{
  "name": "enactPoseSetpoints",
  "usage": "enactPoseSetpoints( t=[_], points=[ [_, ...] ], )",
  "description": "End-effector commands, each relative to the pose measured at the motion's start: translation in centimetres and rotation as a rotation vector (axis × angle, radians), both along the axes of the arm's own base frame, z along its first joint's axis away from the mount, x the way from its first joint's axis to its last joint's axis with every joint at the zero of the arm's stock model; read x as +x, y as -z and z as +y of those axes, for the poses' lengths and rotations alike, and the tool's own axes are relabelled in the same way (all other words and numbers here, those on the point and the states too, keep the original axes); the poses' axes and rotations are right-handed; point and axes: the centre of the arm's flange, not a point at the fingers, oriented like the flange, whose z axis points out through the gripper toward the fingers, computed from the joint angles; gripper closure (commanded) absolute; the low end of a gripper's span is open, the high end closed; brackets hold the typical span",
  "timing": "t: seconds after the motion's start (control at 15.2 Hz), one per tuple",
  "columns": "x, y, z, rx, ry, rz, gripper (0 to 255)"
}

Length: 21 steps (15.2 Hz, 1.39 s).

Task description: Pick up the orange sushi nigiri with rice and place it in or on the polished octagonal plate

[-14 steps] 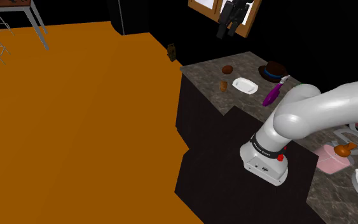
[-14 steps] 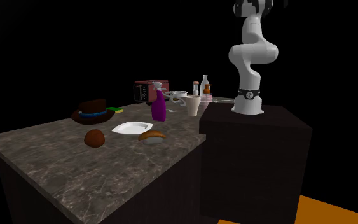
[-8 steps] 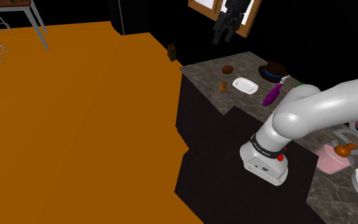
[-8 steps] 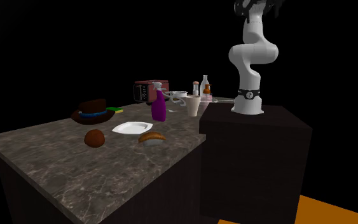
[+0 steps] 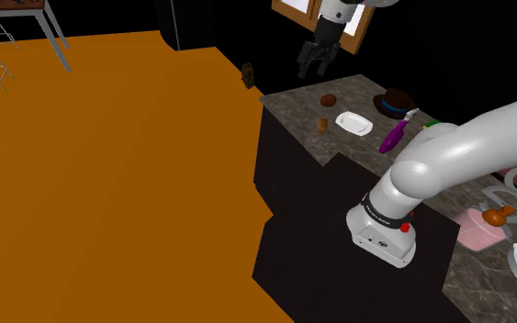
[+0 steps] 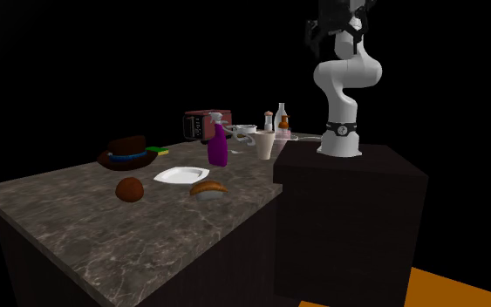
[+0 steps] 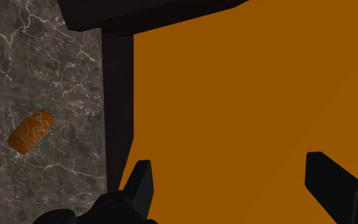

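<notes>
1. The gripper point(image 5: 311, 70) hangs high in the upper middle of the shoulder view, near the counter's edge; its fingers point(image 7: 142, 182) are spread wide with nothing between them, so nothing is grasped.
2. The orange nigiri point(image 5: 321, 123) lies on the marbled counter point(image 5: 288, 96) in the upper right of the shoulder view, just beside the white plate point(image 5: 354, 122) but apart from it; in the second exterior view both are found left of centre.
3. The step in hand is judged to be the approach; in the wrist view the orange floor point(image 7: 234, 95) lies beneath the finger gap and the nigiri sits off to one side, so the hand should be carried across the counter's edge until the piece is centred between the fingers.
4. The wrist should be turned so that the piece is clasped across its narrow width, not along its length.
5. A straight descent is advised; the plate rim and the brown round thing point(image 5: 329, 99) nearby should be kept clear of.
6. The piece sits low, so the fingertips should be brought almost to the counter before being closed gently.
</notes>
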Motion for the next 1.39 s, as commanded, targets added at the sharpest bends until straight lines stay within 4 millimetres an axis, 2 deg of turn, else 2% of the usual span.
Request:
enactPoseSetpoints(
  t=[0.0,0.66,1.32],
  points=[
    [0.8,1.9,-1.6,-0.005,0.037,0.003,0],
    [4.1,11.4,-9.7,-0.024,0.215,0.026,0],
    [5.6,20.8,-18.4,-0.042,0.393,0.05,0]
  ],
)
